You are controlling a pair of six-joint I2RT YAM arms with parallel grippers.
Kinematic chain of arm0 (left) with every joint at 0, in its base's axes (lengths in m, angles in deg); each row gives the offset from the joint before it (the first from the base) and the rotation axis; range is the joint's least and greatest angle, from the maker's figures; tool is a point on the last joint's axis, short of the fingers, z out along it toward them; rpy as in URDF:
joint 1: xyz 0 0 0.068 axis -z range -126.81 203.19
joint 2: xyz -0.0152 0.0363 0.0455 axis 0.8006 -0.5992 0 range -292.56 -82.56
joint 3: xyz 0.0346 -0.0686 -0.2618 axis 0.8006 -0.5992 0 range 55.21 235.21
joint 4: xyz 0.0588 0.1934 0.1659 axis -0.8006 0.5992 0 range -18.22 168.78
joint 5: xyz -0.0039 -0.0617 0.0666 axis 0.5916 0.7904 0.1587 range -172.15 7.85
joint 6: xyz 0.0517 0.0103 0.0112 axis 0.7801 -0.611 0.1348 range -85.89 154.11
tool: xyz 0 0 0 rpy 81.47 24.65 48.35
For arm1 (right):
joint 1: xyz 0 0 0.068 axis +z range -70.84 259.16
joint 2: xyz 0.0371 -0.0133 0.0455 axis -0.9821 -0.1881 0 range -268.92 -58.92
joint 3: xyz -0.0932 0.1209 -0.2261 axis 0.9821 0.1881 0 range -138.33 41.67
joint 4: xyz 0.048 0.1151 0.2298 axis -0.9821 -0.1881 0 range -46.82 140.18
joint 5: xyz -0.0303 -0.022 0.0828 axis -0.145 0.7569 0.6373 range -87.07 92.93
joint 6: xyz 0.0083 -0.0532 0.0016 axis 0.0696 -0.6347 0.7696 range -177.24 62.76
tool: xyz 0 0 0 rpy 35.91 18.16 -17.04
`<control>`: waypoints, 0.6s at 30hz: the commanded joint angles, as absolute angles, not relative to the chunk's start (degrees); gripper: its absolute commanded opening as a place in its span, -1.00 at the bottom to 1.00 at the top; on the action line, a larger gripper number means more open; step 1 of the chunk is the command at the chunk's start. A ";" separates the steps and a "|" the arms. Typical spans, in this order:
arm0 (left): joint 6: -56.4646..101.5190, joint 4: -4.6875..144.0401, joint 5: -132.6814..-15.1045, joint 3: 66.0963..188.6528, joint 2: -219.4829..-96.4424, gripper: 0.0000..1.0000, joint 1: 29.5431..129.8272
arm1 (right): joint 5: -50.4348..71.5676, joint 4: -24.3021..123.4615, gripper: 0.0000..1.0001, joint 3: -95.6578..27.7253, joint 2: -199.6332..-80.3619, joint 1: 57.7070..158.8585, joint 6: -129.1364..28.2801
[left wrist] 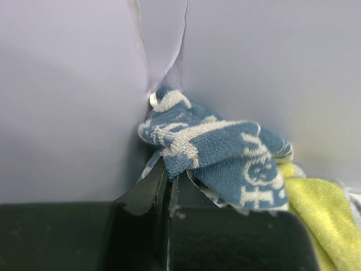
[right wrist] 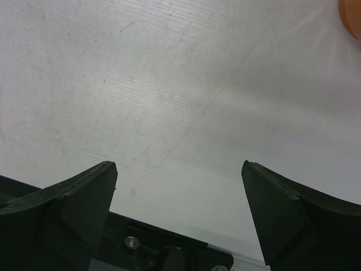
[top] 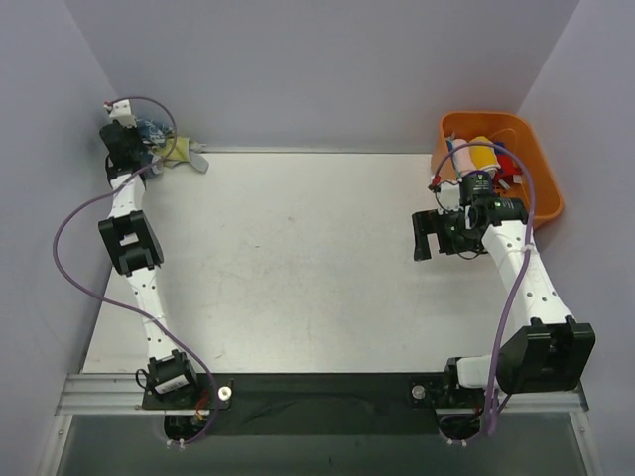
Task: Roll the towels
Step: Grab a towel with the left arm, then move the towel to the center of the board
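Note:
The blue-and-white patterned towel (left wrist: pixel 220 149) is bunched in the far left corner of the table, against the wall; it also shows in the top view (top: pixel 151 130). My left gripper (left wrist: pixel 169 172) is shut on a fold of it. The pale yellow-green towel (left wrist: pixel 318 212) lies crumpled just right of it, touching it, and shows in the top view (top: pixel 177 151). My right gripper (top: pixel 425 236) is open and empty above the bare table at the right, jaws wide apart (right wrist: pixel 179 172).
An orange plastic basket (top: pixel 541 174) with several coloured items stands at the far right corner, just behind my right arm. Grey walls close the table at the back and both sides. The white tabletop (top: pixel 298 268) lies between the arms.

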State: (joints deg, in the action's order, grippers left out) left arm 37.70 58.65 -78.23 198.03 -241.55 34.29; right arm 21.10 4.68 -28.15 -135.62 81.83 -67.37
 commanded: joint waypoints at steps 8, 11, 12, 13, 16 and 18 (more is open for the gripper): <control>32.00 59.91 -70.21 196.45 -213.79 -1.00 34.29 | 23.05 2.45 1.00 -33.13 -132.75 82.14 -67.26; 30.68 62.89 -68.19 193.03 -206.78 -1.00 35.08 | 23.84 2.45 1.00 -33.56 -130.99 82.14 -67.17; 30.59 64.99 -67.31 192.41 -205.09 -1.00 35.43 | 24.45 2.45 1.00 -33.57 -130.55 82.14 -67.17; 29.90 66.14 -66.52 190.66 -203.34 -1.00 35.69 | 24.55 2.36 1.00 -33.65 -129.85 82.14 -67.09; 28.48 70.54 -62.83 186.71 -196.22 -1.00 37.53 | 25.42 2.45 1.00 -33.22 -128.09 82.06 -67.00; 28.66 74.22 -59.94 183.98 -190.51 -1.00 39.90 | 25.78 2.45 1.00 -32.69 -126.60 82.06 -67.00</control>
